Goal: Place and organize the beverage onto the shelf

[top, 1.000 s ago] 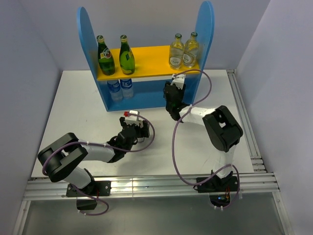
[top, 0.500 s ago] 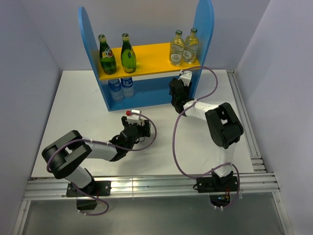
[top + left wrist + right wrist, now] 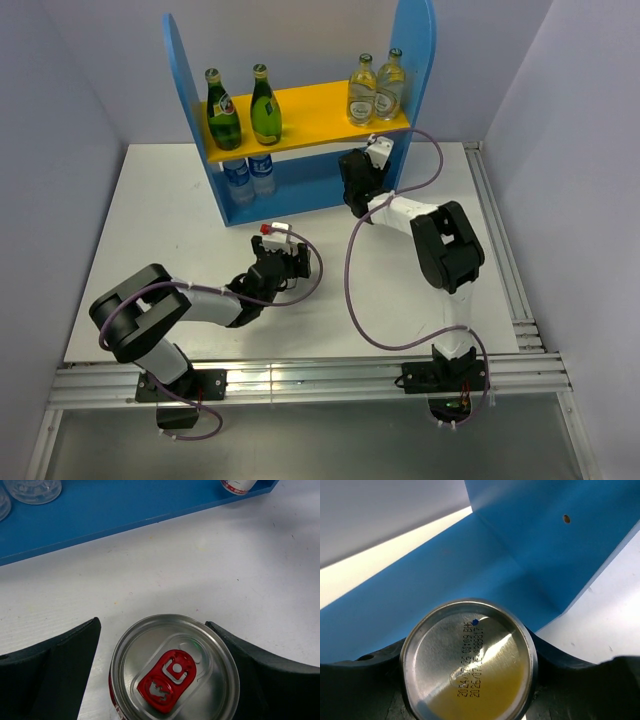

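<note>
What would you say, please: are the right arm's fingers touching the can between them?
Touching. The right wrist view shows the can pressed between both fingers, with no gap on either side.

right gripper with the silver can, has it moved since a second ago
Yes, the right gripper went farther from the near metal rail, toward the blue shelf.

Robotics lab test cell — white table (image 3: 140,230), plain pale enclosure walls (image 3: 50,120), aluminium mounting rails (image 3: 320,378)
</note>
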